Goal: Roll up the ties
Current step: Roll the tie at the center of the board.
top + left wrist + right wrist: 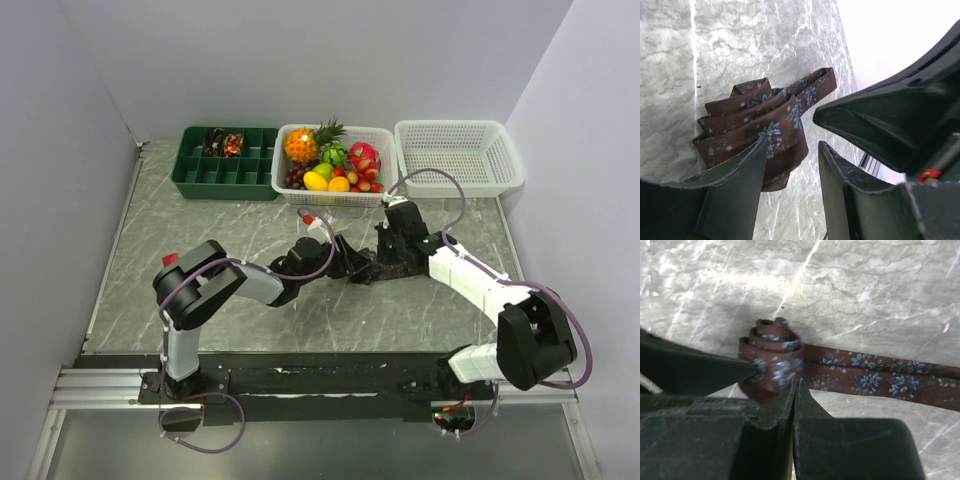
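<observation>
From above, the brown tie (376, 270) is only a dark lump mid-tabletop (200, 262) between both arms. The right wrist view shows one end wound into a coil, the rest trailing flat, and the right jaws pressed together at its edge. The left wrist view shows the left jaws apart, one finger across the roll.
</observation>
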Motion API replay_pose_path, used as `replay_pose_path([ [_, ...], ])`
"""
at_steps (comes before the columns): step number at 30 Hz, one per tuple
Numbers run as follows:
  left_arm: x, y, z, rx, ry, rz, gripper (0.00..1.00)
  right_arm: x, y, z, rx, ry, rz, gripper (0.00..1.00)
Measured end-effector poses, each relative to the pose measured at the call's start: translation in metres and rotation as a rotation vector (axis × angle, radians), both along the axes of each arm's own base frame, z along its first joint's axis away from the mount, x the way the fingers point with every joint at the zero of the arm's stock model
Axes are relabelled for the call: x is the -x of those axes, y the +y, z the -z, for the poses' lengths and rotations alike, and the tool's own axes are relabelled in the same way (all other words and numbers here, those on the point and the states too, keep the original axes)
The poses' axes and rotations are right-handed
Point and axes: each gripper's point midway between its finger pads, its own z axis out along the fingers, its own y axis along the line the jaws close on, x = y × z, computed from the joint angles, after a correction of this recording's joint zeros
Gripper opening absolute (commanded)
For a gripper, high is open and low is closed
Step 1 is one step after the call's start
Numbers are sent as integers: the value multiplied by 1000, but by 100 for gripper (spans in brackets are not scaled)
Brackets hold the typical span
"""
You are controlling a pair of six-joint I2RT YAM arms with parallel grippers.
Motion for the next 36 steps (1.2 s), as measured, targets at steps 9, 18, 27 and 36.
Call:
replay_pose_path([
  [9,3,-10,4,55,10,39,51,-1,6,-4,-110,0,-16,0],
  [18,5,-14,0,73,10,56,52,-1,4,32,-76,95,8,0],
  [27,3,-1,-15,5,-7,13,81,-3,-3,43,-42,115,50,0],
  [36,4,31,-11,-64,31,-70,85,-3,-4,46,-44,108,58,0],
])
